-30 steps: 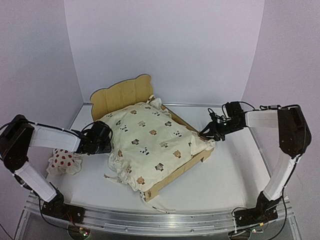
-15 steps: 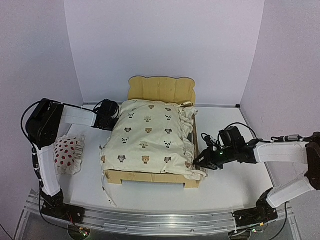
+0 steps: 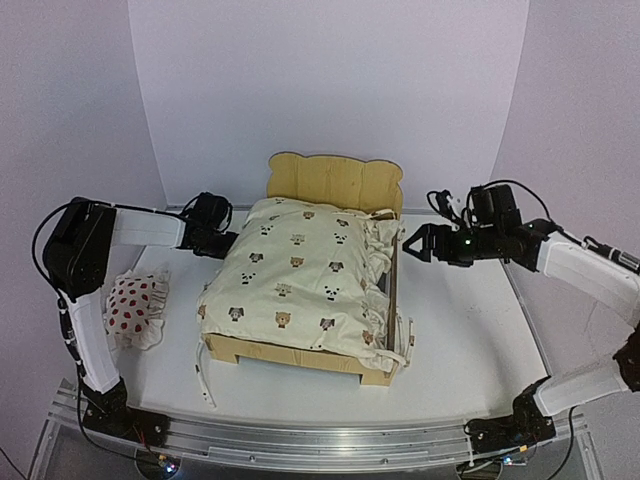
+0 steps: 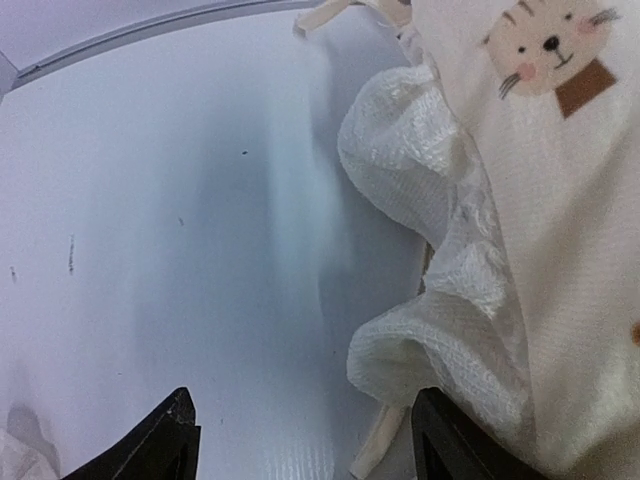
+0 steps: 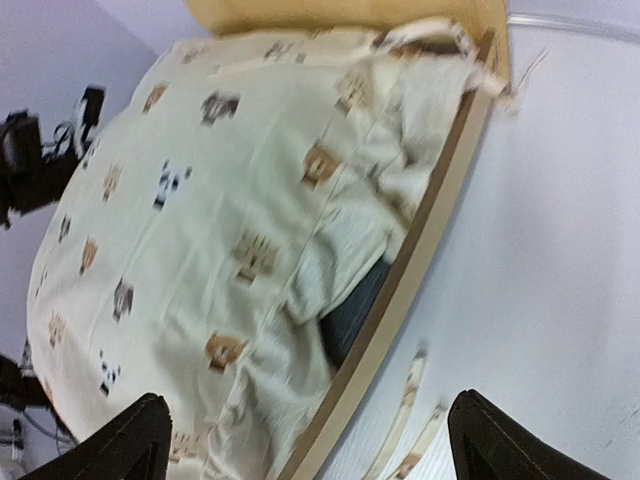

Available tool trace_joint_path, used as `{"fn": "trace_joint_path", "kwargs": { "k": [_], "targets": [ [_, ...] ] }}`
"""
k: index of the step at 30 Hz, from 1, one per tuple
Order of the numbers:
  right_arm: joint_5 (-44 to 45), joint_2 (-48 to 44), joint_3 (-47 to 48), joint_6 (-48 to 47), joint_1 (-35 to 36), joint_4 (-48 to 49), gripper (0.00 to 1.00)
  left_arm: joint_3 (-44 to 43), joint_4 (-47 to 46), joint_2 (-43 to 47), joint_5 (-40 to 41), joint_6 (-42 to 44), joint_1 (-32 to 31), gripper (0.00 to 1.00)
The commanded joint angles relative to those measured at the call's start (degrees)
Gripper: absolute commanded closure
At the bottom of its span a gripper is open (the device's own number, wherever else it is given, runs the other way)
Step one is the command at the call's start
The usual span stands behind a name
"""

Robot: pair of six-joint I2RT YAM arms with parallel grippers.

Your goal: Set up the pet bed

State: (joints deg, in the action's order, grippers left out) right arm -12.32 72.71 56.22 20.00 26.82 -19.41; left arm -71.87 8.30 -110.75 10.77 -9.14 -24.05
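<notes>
The pet bed [image 3: 336,183], a plywood frame with an ear-shaped headboard, stands mid-table with the cream bear-print cushion [image 3: 300,275] lying on it. My left gripper [image 3: 226,243] is at the cushion's left edge. In the left wrist view it [image 4: 305,448] is open, and the white ruffle [image 4: 430,300] brushes its right finger. My right gripper [image 3: 412,245] hangs open just right of the bed's side rail [image 5: 425,265]. In the right wrist view it [image 5: 310,445] holds nothing, and the dark grey base [image 5: 355,310] shows beside the cushion [image 5: 230,200].
A small white pillow with red spots [image 3: 135,305] lies at the left, below my left arm. Loose cushion ties [image 3: 203,375] trail over the table at the bed's front left, and others [image 5: 410,400] lie by the right rail. Walls close the back and sides.
Both grippers have opened. My right gripper let go of the cushion's front right corner and moved back, up beside the rail. The bed has turned slightly.
</notes>
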Motion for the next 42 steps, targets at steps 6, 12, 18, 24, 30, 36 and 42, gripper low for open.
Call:
{"fn": "trace_joint_path", "kwargs": {
  "k": [6, 12, 18, 24, 30, 36, 42],
  "targets": [
    [-0.72, 19.71, 25.35, -19.28, -9.06, -1.40, 0.02, 3.96, 6.98, 12.93, 6.14, -6.42, -0.19, 0.19],
    [-11.76, 33.30, 40.29, -24.92, -14.21, 1.11, 0.02, 10.97, 11.83, 22.38, 6.48, -13.39, -1.62, 0.13],
    [-25.00, 48.06, 56.57, -23.11, -17.99, 1.74, 0.03, 12.94, 24.76, 33.60, 9.33, -17.24, -7.49, 0.19],
    [-36.78, 60.66, 70.88, -18.91, -19.61, 2.92, 0.14, 13.80, 33.08, 42.15, -1.07, -18.24, -12.67, 0.38],
    [-43.57, 66.24, 74.07, -10.19, -19.59, 16.54, 0.28, 20.42, 26.69, 47.65, -27.82, -11.50, -15.08, 0.52],
    [-45.36, 68.65, 74.65, -6.98, -19.55, 22.98, 0.41, 24.58, 20.91, 46.73, -42.88, -8.98, -18.48, 0.55],
    [-43.78, 65.82, 69.72, -9.05, -19.61, 23.33, 0.71, 23.99, 20.19, 38.48, -40.06, -9.82, -25.30, 0.58]
  ]
}}
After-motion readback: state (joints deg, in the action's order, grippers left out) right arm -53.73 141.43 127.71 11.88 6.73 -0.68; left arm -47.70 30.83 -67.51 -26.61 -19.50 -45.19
